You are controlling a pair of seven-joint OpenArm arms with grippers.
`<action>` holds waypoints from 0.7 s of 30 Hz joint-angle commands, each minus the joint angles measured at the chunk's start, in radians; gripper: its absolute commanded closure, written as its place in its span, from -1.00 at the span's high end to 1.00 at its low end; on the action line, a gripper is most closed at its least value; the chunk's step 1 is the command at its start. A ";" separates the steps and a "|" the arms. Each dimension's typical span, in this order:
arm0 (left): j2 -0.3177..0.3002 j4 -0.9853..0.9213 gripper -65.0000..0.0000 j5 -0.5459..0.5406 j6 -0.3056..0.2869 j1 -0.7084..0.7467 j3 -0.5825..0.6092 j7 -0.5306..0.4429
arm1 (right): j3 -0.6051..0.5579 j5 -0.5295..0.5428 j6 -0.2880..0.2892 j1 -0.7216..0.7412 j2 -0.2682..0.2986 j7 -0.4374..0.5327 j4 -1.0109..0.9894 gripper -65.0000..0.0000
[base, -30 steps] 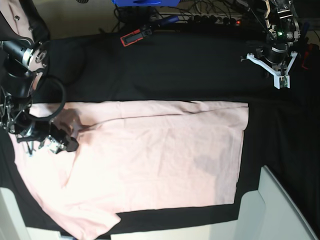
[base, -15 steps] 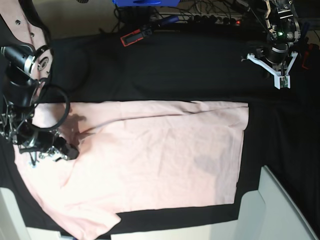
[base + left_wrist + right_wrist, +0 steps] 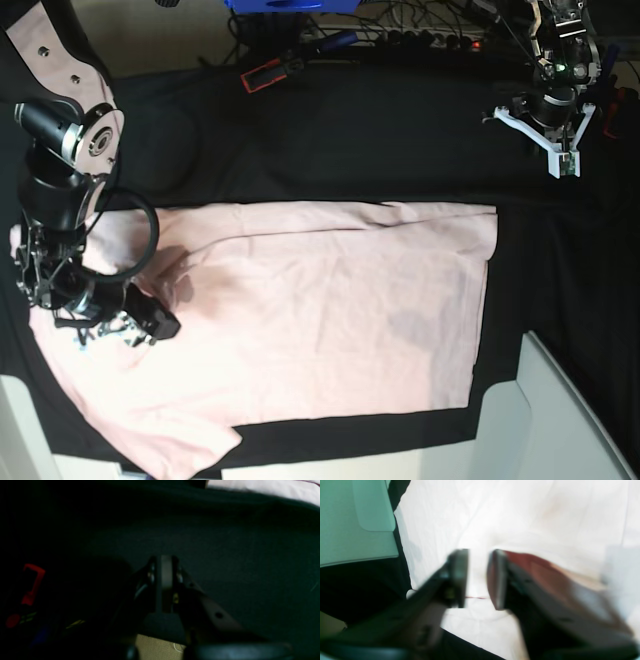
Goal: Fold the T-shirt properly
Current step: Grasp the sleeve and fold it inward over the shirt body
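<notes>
T-shirt of pale pink cotton point(image 3: 330, 320), likely light, floppy; pinch its layered edge. Black right gripper point(image 3: 478, 580) parted over it, hold unclear; dark left gripper point(image 3: 163, 585) nearly closed, empty.

Pale pink T-shirt, partly folded!

And here's the T-shirt point(image 3: 330, 310), plain side showing, spread wide across the lower left and centre, a folded band along its top, a loose corner poking out at the bottom left.
</notes>
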 commanded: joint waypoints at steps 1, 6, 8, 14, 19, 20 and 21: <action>-0.010 0.017 -0.93 0.002 0.006 -0.002 -0.006 -0.022 | -0.003 0.022 0.008 0.034 0.014 0.006 0.016 -0.04; -0.010 0.018 -0.93 0.002 0.006 -0.003 -0.006 -0.022 | -0.003 0.024 0.056 0.035 0.016 -0.023 0.020 0.21; -0.010 0.020 -0.93 0.002 0.006 -0.003 -0.006 -0.022 | -0.034 0.024 0.131 0.040 0.020 -0.047 0.022 0.18; -0.010 0.018 -0.92 -0.002 0.005 -0.021 -0.006 -0.022 | -0.100 0.031 0.157 -0.006 0.088 -0.063 0.145 0.00; -0.010 0.017 -0.89 -0.005 0.005 -0.023 -0.006 -0.022 | 0.176 0.025 0.156 -0.143 0.105 -0.061 0.272 0.01; -0.010 0.015 -0.89 -0.005 0.005 -0.023 -0.006 -0.022 | 0.231 0.025 0.156 -0.163 0.115 -0.058 0.280 0.06; -0.010 0.014 -0.89 -0.005 0.005 -0.023 -0.006 -0.022 | 0.282 0.025 0.156 -0.181 0.128 -0.057 0.277 0.14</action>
